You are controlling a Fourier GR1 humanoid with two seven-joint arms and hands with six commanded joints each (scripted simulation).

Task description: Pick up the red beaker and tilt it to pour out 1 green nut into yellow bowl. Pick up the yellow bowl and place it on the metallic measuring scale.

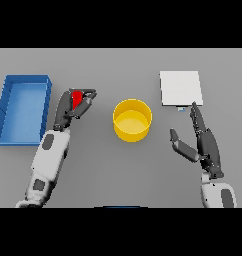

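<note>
At the far left a blue tray (22,110) lies on the grey counter (93,170), its long side running near to far; it has no evident part in the task. Just right of it the left robot hand (73,107) has its fingers and thumb curled round the red beaker (77,96), so the pick-up looks done or nearly so; only a small patch of red shows between the dark fingers, so I cannot tell which way its mouth faces or how its long axis lies, nor whether a green nut is inside. The beaker is well left of the yellow bowl (132,120) and slightly farther back; to pour well, the hand should first carry the beaker right until its lip is over the bowl's opening, then tip it slowly toward the bowl, stopping as soon as one nut drops, since a fast tilt would likely spill more. The bowl sits upright in the middle of the counter, mouth upward, and looks empty. Far right of it, the metallic measuring scale (180,88) lies flat, apart from the bowl. The right robot hand (203,140) rests near the scale's near edge, fingers straight and thumb spread, holding nothing, fingertips pointing toward the scale.
</note>
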